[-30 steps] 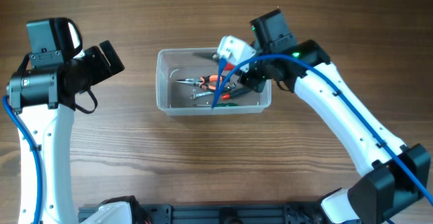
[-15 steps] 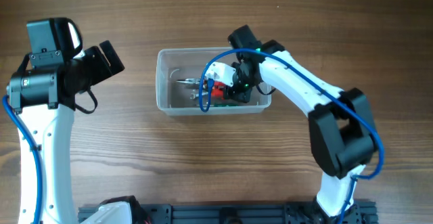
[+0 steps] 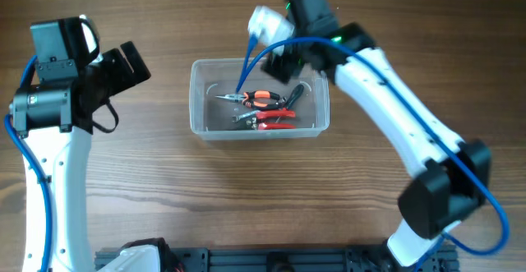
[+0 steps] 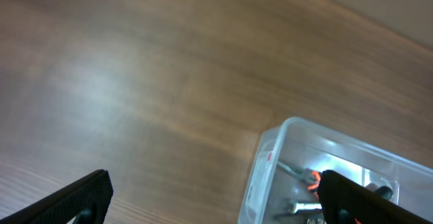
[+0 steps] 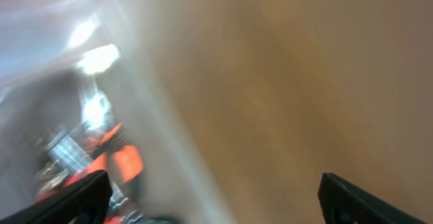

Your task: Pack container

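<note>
The container [image 3: 196, 101], a clear plastic tub, sits mid-table and holds orange-handled pliers [image 3: 261, 99], red-handled pliers [image 3: 276, 121] and a small wrench [image 3: 243, 118]. My right gripper [image 3: 293, 62] hovers over the tub's back right corner, open and empty. Its wrist view is blurred: the fingers stand wide [image 5: 216, 204], with the tub wall [image 5: 152, 116] and the orange handles [image 5: 118, 160] below on the left. My left gripper [image 3: 122, 68] stays open and empty left of the tub. In the left wrist view its gripper [image 4: 216, 200] frames the tub's corner [image 4: 265, 158].
Bare wooden tabletop [image 3: 246, 198] surrounds the tub on all sides. A black rail [image 3: 271, 260] runs along the front edge between the two arm bases. The right arm's blue cable [image 3: 246, 62] loops above the tub.
My right gripper has opened and lifted out of the tub toward its back edge, leaving the tools lying inside. The left arm has just begun to move slightly.
</note>
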`<state>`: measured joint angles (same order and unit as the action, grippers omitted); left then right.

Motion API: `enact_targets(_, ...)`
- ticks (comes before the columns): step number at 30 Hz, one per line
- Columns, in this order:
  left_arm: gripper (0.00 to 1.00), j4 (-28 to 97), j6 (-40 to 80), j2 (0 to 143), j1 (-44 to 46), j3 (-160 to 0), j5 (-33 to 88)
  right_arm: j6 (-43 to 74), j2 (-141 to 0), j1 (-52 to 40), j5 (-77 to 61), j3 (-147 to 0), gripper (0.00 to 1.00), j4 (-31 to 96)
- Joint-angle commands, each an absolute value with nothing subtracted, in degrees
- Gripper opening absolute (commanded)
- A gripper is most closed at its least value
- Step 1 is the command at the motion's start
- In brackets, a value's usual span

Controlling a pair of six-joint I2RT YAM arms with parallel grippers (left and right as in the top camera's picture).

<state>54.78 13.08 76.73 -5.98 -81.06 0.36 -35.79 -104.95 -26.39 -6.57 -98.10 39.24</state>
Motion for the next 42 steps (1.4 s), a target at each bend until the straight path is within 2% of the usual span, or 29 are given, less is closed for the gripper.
enact_targets(1,1.00,51.1,9.1,78.2,-2.2,-81.0,-0.6,-24.9,-101.6,-17.8,-1.5,-103.6,1.00,36.7)
enact_targets(7,1.00,38.0,8.3,80.1,-1.5,-81.0,-1.3,-23.7,-101.6,-1.5,-5.7,-104.0,1.00,36.4)
enact_targets(11,1.00,27.3,2.3,80.1,-1.5,-81.0,-1.3,-23.6,-101.5,5.9,-6.3,-104.0,1.00,36.4)
enact_targets(12,1.00,25.0,-2.7,80.1,-1.5,-81.0,-2.5,-19.7,-101.3,8.5,-8.4,-104.0,1.00,35.9)
enact_targets(15,1.00,24.8,-6.1,79.5,-1.5,-81.0,-6.8,-16.3,-100.8,12.2,-12.6,-104.0,1.00,36.3)
enact_targets(19,1.00,32.5,-3.5,74.6,-1.4,-80.8,-10.6,-17.4,-95.9,16.1,-13.4,-101.3,1.00,38.5)
enact_targets(25,1.00,35.0,-2.5,58.5,-1.4,-75.9,-10.6,-19.3,-79.4,16.4,-13.2,-87.4,1.00,34.9)
enact_targets(32,1.00,40.8,-2.5,35.3,-1.4,-57.9,-10.6,-19.1,-54.5,16.1,-13.2,-60.6,1.00,29.8)
enact_targets(42,1.00,42.3,-2.5,17.3,-1.4,-39.0,-10.5,-17.6,-26.6,15.2,-16.4,-35.1,1.00,30.5)
